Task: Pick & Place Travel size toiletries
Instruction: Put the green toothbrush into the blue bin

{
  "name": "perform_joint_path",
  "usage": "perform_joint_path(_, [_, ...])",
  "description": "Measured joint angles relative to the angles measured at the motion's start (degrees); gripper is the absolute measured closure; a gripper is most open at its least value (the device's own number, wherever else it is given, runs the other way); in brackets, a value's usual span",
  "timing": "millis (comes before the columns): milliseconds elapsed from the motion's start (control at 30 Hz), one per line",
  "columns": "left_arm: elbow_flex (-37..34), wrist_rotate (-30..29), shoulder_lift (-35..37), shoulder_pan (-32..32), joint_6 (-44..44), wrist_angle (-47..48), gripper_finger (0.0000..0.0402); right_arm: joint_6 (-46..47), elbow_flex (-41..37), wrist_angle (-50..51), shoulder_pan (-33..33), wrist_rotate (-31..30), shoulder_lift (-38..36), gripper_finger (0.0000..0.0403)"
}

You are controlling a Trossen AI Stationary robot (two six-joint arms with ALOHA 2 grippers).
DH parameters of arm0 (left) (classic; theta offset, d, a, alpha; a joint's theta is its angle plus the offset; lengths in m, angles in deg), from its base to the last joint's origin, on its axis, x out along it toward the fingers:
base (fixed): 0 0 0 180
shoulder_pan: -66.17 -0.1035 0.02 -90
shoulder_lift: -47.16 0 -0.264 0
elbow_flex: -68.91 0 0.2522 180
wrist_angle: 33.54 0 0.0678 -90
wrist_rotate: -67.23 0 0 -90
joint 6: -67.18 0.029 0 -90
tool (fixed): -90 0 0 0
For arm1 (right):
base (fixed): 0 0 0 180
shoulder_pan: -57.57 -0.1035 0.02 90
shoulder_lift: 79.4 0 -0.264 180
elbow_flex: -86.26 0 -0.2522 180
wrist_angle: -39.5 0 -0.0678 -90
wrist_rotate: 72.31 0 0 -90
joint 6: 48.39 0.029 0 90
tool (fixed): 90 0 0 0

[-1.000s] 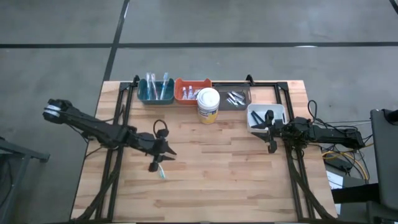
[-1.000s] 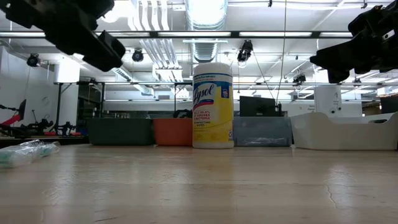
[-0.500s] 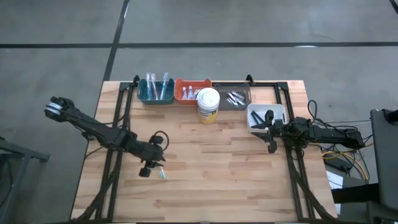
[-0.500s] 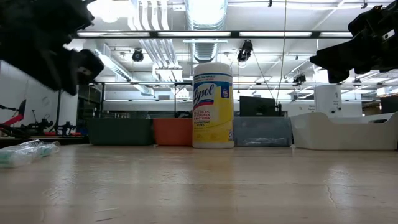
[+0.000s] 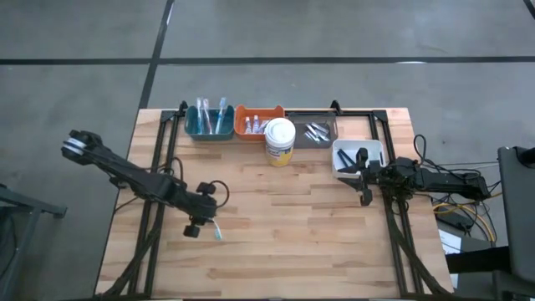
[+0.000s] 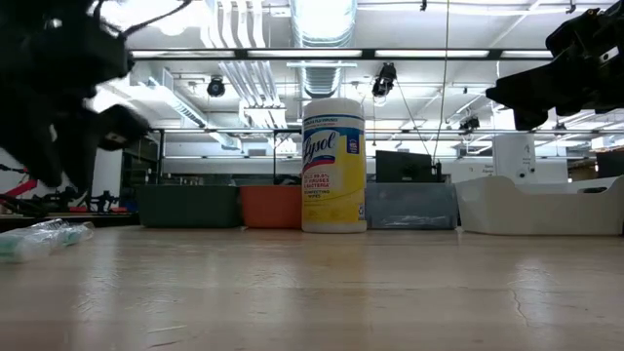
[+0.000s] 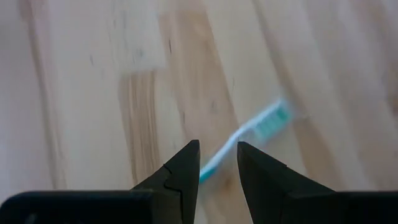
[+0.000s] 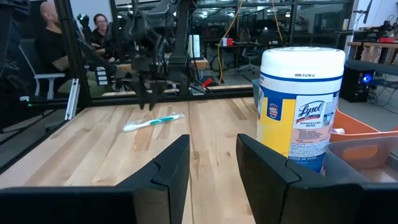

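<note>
The left gripper [image 7: 217, 163] hangs just above the bare wood with its two dark fingers parted by a narrow gap and nothing between them. Straight ahead of that gap, in the left wrist view, lies the teal toothbrush [image 7: 247, 144], flat on the table [image 5: 292, 242]; its handle runs in under the fingertips and its bristled head points away and to one side, so its long axis crosses the line of the fingers at a slant, not square to it. Seen from above, the left gripper [image 5: 196, 226] stands at the table's front left and the toothbrush [image 5: 217, 231] lies just beside it, toward the table's middle, apart from the fingers as far as can be told. A descent with a slight turn of the wrist looks like what the grasp calls for, so that the jaws close across the thin handle. The left arm reaches in low from the table's left edge, stretched out long with the wrist tipped down. The right gripper [image 5: 364, 177] waits well apart at the white bin [image 5: 338, 150], fingers parted and empty, so the left arm is plainly the nearer. More toiletries already lie in the teal bin [image 5: 194, 130] and the orange bin [image 5: 241, 125] at the back, beside a wipes canister [image 5: 280, 140].
</note>
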Motion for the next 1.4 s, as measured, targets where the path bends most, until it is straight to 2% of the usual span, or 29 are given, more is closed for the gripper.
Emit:
perform_joint_path(333, [-3.9,0.3,-3.0,0.0,3.5,-1.1,0.0289,0.0,0.0,0.0,0.0,0.0,0.0,0.0273])
perform_joint_path(633, [-4.4,-4.8,-7.4,0.0,6.0,-3.5,0.0295,0.0,0.0,0.0,0.0,0.0,0.0,0.0273])
perform_joint_path(833, [-4.1,-5.1,-10.7,0.0,5.7,-7.2,0.0336,0.0,0.0,0.0,0.0,0.0,0.0,0.0273])
perform_joint_path(1000, [-3.5,-5.1,-10.7,0.0,5.6,-8.4,0.0381,0.0,0.0,0.0,0.0,0.0,0.0,0.0273])
perform_joint_path(1400, [-1.8,-9.7,-9.1,0.0,-0.3,-11.5,0.037,0.1,0.0,0.0,0.0,0.0,0.0,0.0273])
